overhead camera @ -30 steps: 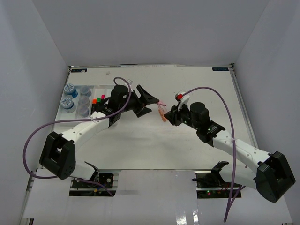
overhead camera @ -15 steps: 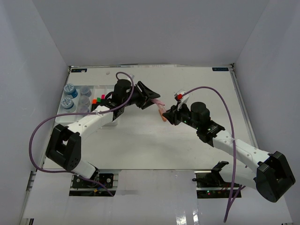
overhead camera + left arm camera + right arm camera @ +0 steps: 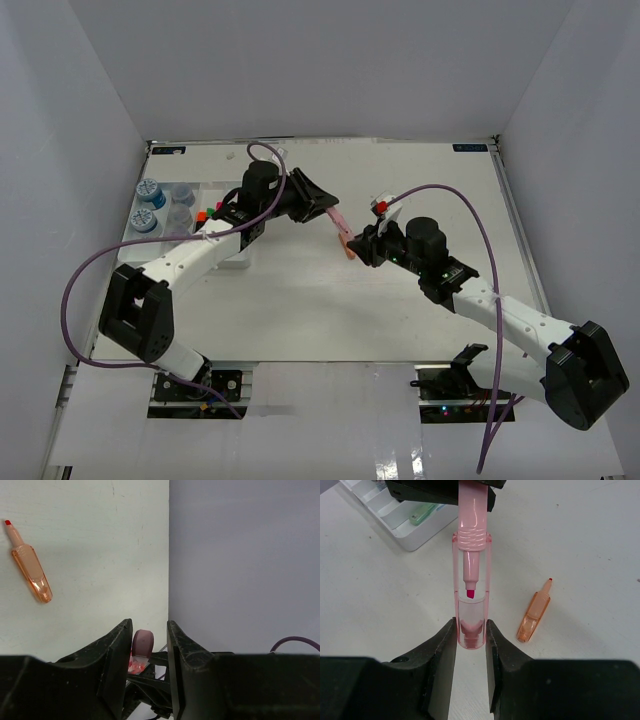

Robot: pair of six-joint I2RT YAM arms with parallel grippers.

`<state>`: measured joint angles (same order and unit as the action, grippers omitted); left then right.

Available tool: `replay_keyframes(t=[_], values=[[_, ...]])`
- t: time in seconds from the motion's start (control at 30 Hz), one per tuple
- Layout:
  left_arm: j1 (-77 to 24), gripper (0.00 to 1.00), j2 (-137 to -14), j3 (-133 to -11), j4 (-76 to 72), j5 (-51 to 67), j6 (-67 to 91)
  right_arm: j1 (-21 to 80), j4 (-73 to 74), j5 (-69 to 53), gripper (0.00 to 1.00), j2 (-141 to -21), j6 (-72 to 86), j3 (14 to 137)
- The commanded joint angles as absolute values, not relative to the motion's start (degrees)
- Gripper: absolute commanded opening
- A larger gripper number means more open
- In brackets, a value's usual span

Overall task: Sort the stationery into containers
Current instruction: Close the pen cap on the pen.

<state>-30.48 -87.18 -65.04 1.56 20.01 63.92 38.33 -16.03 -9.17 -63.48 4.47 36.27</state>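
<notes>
A pink marker [image 3: 471, 555] hangs in mid-air above the table, its clear cap end pinched in my right gripper [image 3: 471, 626], which is shut on it. The marker's other end [image 3: 142, 642] lies between the jaws of my left gripper [image 3: 148, 626]. They have narrowed around it, touching on one side, with a slim gap still showing on the other. Seen from above, the two grippers [image 3: 328, 212] [image 3: 352, 240] face each other over mid-table. An orange marker [image 3: 534, 612] lies on the table just beside them. The white tray [image 3: 212, 188] sits at the far left.
The tray holds blue-lidded jars [image 3: 148, 190], clear jars [image 3: 182, 195], highlighters [image 3: 205, 213] and a green marker [image 3: 422, 514]. The enclosure's walls rise close behind the table [image 3: 420, 190]. Purple cables loop over both arms.
My left gripper has reached over the pink marker's free end, and its jaws have come in from wide open to narrow around it. The right gripper has held still with the marker.
</notes>
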Motion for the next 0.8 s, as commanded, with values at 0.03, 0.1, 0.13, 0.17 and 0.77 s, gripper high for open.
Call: replay_keyframes(t=[0.03, 0.1, 0.13, 0.17, 0.77], values=[[-30.32, 0.43, -87.71, -66.97, 3.25, 20.92, 60.82, 38.58, -16.96, -8.88, 0.27, -63.46, 3.52, 39.20], [-30.32, 0.42, -87.80, -66.80, 3.25, 21.27, 60.65, 38.58, -16.96, -8.79, 0.27, -63.46, 3.51, 39.20], [-30.32, 0.42, -87.89, -66.71, 3.25, 21.27, 60.38, 38.58, -17.05, -8.88, 0.27, -63.54, 3.60, 39.20], [-30.32, 0.41, -87.89, -66.71, 3.34, 21.27, 60.12, 38.58, -16.96, -8.88, 0.27, -63.54, 3.60, 39.20], [-30.94, 0.35, -87.54, -69.69, 4.57, 19.78, 51.07, 38.58, -16.08, -8.96, 0.27, -65.04, 3.52, 40.17]])
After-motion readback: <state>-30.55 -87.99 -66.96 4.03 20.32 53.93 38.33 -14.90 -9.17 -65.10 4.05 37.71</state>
